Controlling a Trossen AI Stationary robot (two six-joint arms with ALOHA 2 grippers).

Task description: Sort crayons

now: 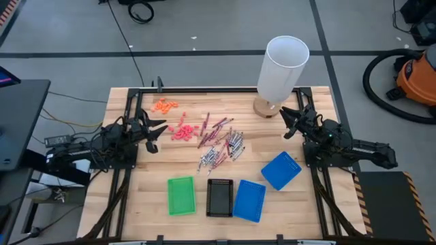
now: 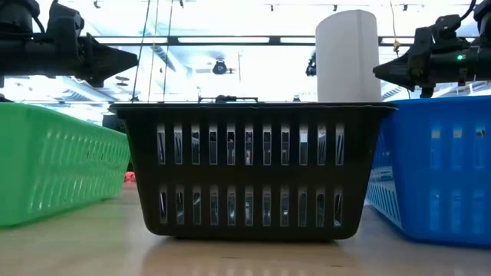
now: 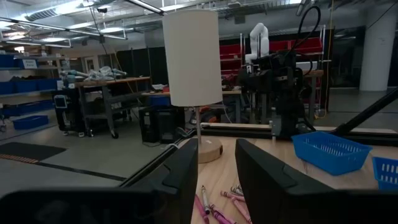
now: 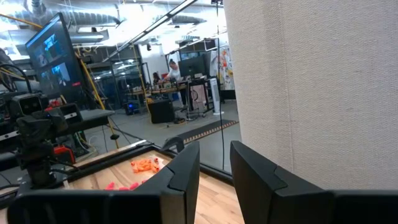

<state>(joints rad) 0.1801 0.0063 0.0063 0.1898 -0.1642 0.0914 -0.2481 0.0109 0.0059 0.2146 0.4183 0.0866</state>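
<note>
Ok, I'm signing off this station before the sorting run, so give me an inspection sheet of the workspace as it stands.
Surface: wooden table, bare toward the near edge.
Job's things: crayons, maroon and silvery grey, loose in a mixed pile at mid-table; none in a tray.
Trays: green tray, black tray and two blue trays near the front, all looking empty.
Clutter: orange bits, pink bits, white lamp at the back.
Grippers: left gripper and right gripper each at its own side, fingers apart, holding nothing.
Cables: black cable on the floor behind the table.
Surroundings: orange vacuum at right; a person far off in the right wrist view.
</note>
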